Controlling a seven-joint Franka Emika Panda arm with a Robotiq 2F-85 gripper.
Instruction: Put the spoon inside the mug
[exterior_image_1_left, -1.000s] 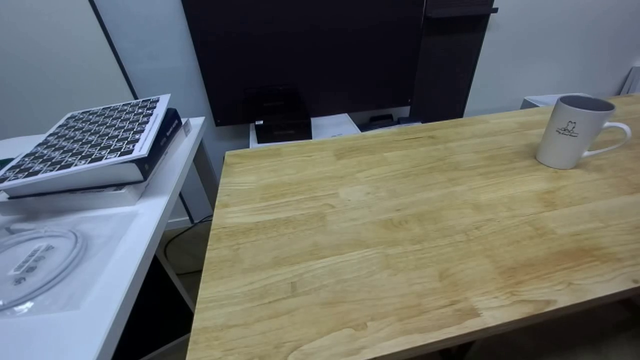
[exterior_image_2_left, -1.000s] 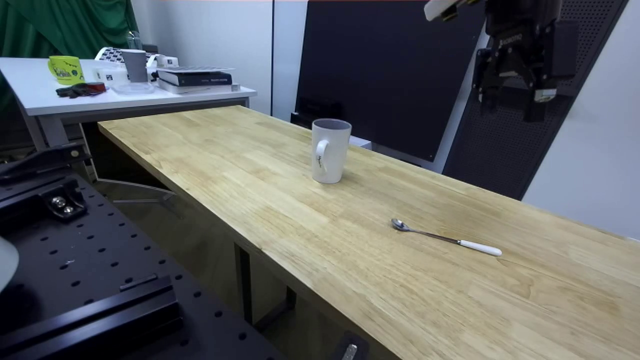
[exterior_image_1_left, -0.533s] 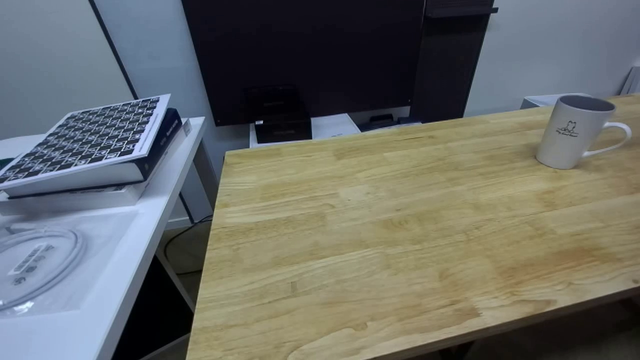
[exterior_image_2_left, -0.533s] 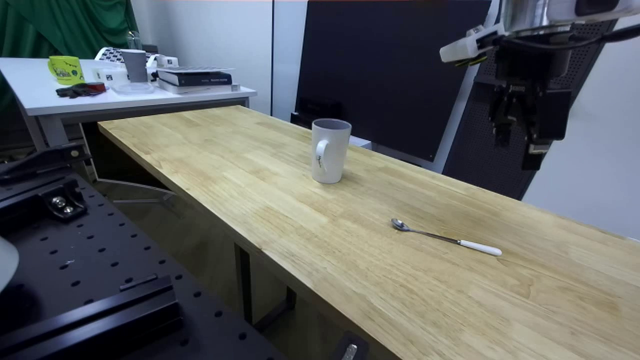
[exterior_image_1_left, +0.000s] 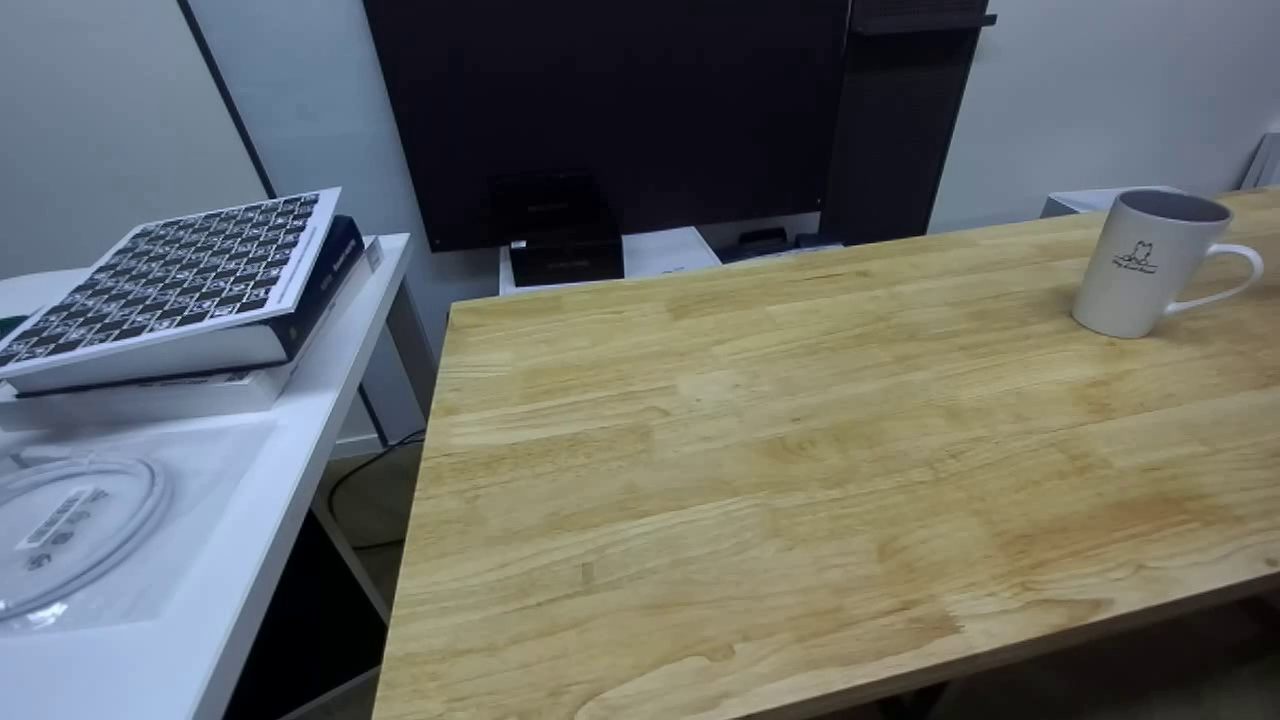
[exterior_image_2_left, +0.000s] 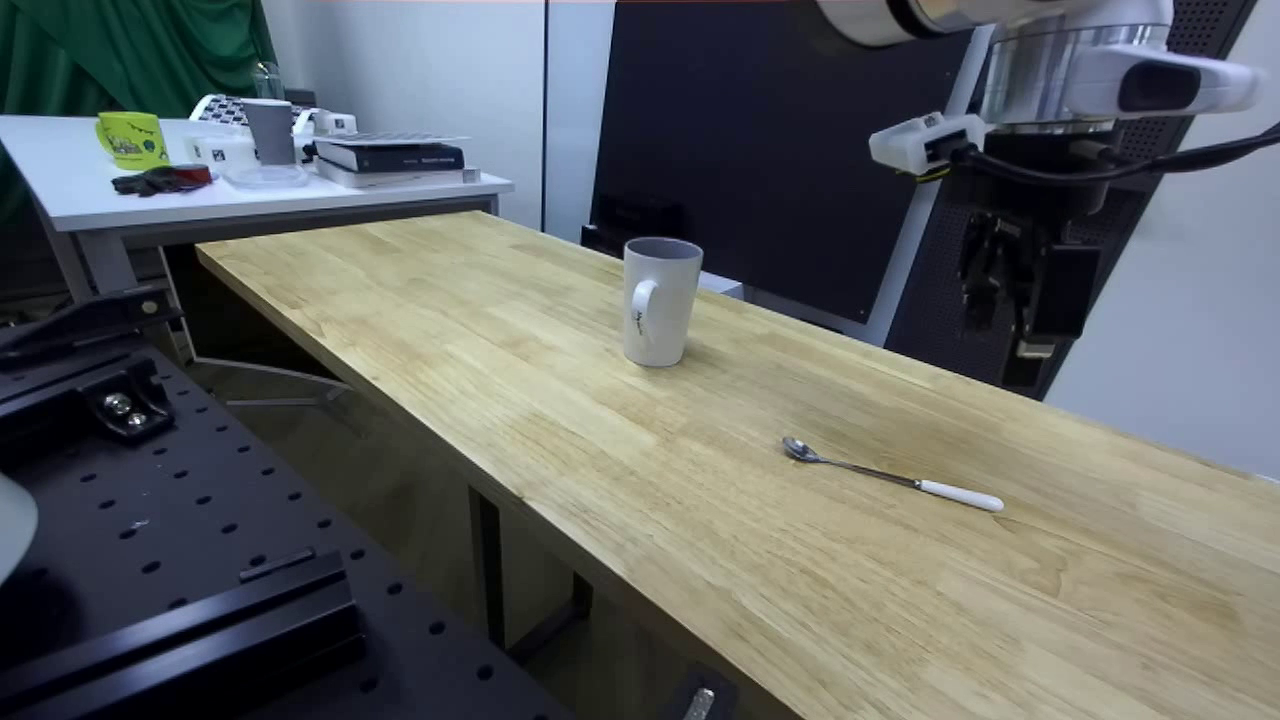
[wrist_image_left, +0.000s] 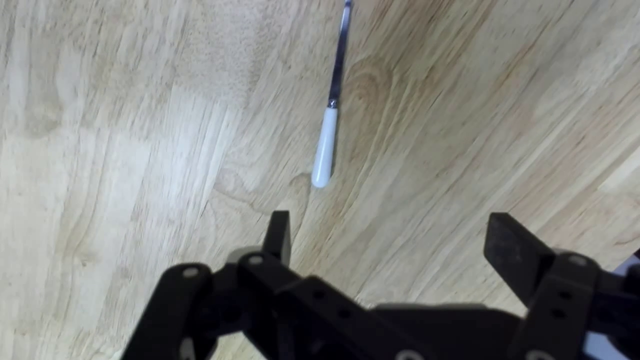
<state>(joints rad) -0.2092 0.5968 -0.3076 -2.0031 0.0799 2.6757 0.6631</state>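
Note:
The spoon lies flat on the wooden table, with a white handle end, dark thin shaft and small metal bowl; it shows in an exterior view (exterior_image_2_left: 938, 490) and in the wrist view (wrist_image_left: 328, 130), where its bowl is cut off at the top edge. The white mug stands upright in both exterior views (exterior_image_1_left: 1140, 265) (exterior_image_2_left: 672, 305), its loop handle at the side and dark print on its wall. My gripper (exterior_image_2_left: 1000, 345) is above the table, apart from the spoon. In the wrist view its fingers (wrist_image_left: 389, 222) are wide apart with nothing between them; the spoon's handle end lies beyond the fingertips.
The wooden table (exterior_image_1_left: 750, 480) ends at a left edge beside a white desk (exterior_image_1_left: 280, 500) bearing books (exterior_image_1_left: 190, 290) and a bagged cable (exterior_image_1_left: 80, 530). A black perforated plate (exterior_image_2_left: 300, 520) lies near an exterior camera. A dark panel (exterior_image_2_left: 760, 150) stands behind the table.
My gripper has come down towards the table, and more of the arm shows in an exterior view. It has also shifted slightly left there over the last half second. The spoon and mug have not moved.

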